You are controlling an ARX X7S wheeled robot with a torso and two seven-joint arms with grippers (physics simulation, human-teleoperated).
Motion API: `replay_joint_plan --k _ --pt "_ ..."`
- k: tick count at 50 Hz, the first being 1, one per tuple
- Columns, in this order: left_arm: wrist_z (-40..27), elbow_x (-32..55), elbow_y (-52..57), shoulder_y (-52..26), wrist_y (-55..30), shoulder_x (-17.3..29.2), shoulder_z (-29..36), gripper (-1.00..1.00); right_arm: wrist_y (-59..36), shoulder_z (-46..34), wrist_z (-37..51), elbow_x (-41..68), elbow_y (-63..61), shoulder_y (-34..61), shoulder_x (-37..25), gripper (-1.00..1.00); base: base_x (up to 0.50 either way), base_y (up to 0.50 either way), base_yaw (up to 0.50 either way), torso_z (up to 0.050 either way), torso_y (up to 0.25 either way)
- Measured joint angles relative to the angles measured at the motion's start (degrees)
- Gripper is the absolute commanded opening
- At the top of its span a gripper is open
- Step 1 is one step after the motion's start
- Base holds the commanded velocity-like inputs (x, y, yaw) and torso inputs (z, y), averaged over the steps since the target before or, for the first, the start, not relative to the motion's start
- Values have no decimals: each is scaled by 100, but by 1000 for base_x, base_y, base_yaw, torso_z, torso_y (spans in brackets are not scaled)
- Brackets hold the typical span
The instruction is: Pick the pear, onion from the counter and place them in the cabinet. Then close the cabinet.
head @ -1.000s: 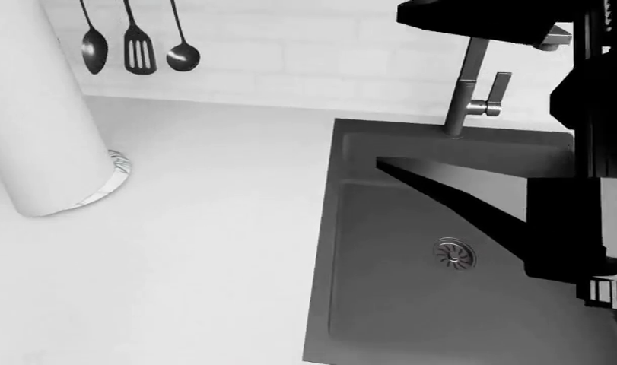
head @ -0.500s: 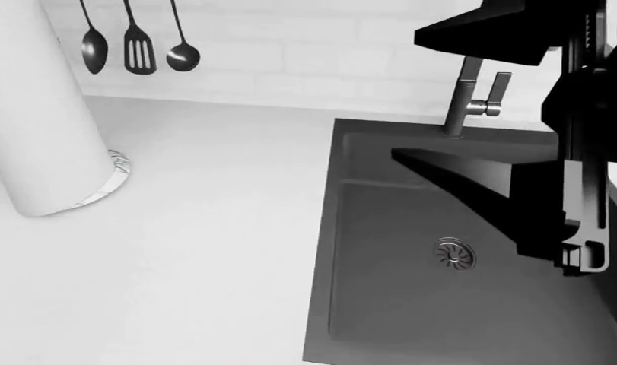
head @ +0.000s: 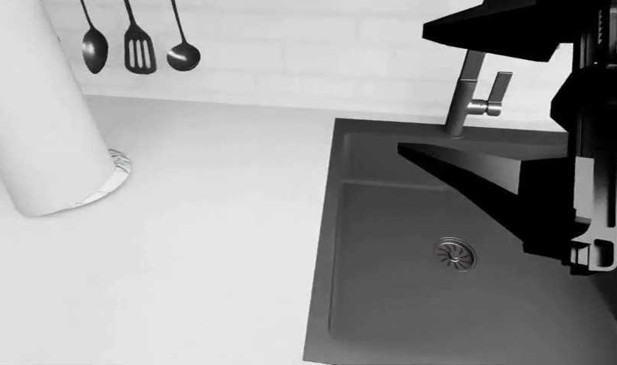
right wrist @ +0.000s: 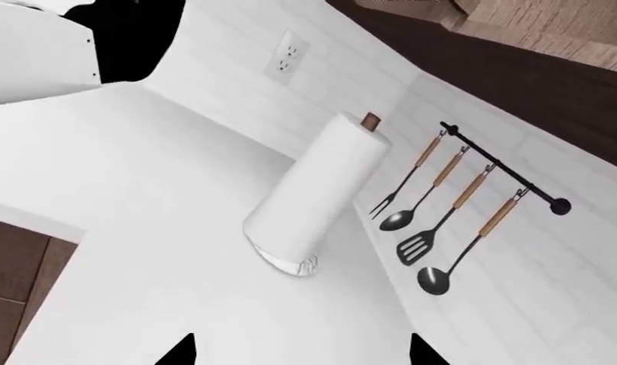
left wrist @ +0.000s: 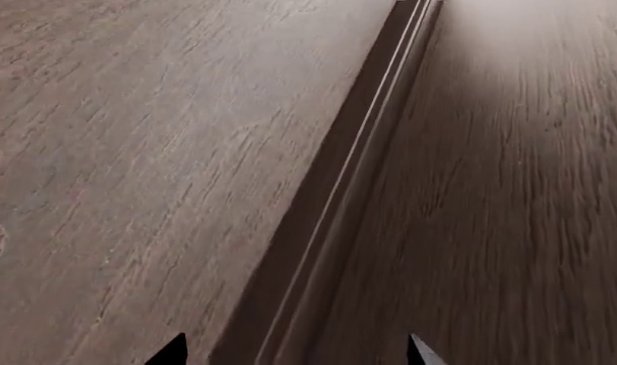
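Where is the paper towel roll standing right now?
In the head view, the paper towel roll stands upright on the white counter, left of the sink and the hanging utensils.

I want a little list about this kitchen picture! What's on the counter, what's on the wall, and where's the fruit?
counter: white, with a dark sink
paper towel roll: upright on the counter
wall: utensils hanging from a rail
faucet: behind the sink
pear and onion: not visible in any view
left claw: faces wood panels
right claw: open, holding nothing

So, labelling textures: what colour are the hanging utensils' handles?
Light brown wood utensil handles, seen best in the right wrist view.
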State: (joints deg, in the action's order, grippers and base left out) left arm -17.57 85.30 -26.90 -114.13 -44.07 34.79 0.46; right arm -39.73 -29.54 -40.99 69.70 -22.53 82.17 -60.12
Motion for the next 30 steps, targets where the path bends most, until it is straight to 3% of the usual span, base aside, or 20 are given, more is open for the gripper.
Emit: replay_joint_plan --k 30 --pt "1755 -1658 -848 -1233 -731 -458 1291 100 38 94 101 97 -123 -90 -86 100 0 0 0 0 0"
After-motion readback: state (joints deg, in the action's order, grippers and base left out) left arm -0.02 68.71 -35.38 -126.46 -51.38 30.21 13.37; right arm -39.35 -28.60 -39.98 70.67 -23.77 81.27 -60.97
